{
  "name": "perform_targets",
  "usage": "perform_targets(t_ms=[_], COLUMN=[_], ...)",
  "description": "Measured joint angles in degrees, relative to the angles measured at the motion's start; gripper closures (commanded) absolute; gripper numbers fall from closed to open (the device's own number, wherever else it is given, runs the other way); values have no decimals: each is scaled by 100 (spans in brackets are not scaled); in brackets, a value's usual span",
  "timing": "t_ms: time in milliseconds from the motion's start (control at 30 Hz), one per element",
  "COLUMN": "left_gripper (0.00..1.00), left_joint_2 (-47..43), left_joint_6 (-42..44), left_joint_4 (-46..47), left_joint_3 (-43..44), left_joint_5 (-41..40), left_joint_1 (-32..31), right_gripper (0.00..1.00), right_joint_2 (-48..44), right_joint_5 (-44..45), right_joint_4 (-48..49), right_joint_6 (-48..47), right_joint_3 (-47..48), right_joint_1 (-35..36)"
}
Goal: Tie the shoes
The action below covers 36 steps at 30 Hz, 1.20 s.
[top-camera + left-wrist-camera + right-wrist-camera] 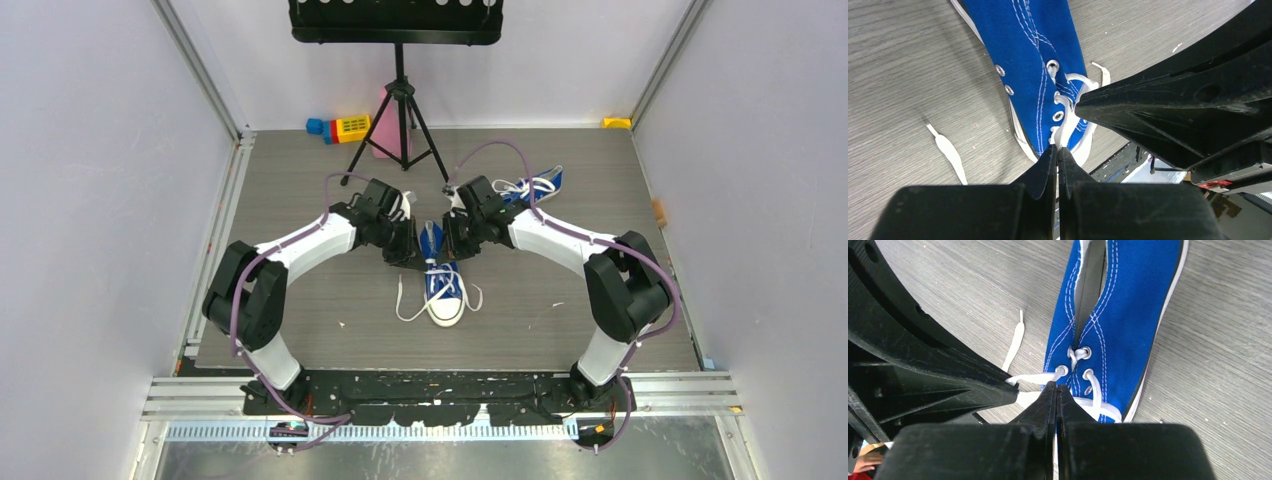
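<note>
One blue sneaker (441,287) lies mid-table with its white toe cap towards the arm bases; it also shows in the left wrist view (1033,60) and the right wrist view (1128,315). Its white laces (405,300) trail loose on both sides. The second blue sneaker (530,187) lies at the back right, behind the right arm. My left gripper (1058,148) is shut on a white lace strand over the eyelets. My right gripper (1056,386) is shut on another lace strand beside it. The two grippers nearly touch above the shoe's tongue (430,240).
A black tripod stand (400,110) rises behind the grippers at the back centre. Coloured toy blocks (340,128) and a pink object (384,135) lie at the back left, and a yellow piece (616,122) sits in the back right corner. White walls enclose the grey table (300,200).
</note>
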Motion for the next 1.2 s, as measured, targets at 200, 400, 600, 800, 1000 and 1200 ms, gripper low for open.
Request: perform_targets(t_ms=[200, 400, 600, 800, 1000, 1200], left_gripper=[98, 98, 97, 97, 97, 95], left_joint_2=[-61, -122, -122, -122, -125, -175], left_joint_6=[-68, -203, -317, -323, -341, -396], left_joint_4=[28, 109, 225, 258, 275, 310], left_joint_3=[-2, -2, -26, -68, -83, -164], left_joint_5=[278, 498, 551, 531, 501, 542], left_joint_1=[0, 0, 0, 0, 0, 0], right_gripper=[96, 96, 96, 97, 97, 95], right_joint_2=[0, 0, 2, 0, 0, 46], right_joint_5=[-258, -584, -883, -990, -1095, -1231], right_joint_4=[-4, 2, 52, 39, 4, 52], right_joint_6=[-109, -105, -90, -98, -103, -101], right_joint_3=[0, 0, -20, -160, -319, -310], right_joint_1=[0, 0, 0, 0, 0, 0])
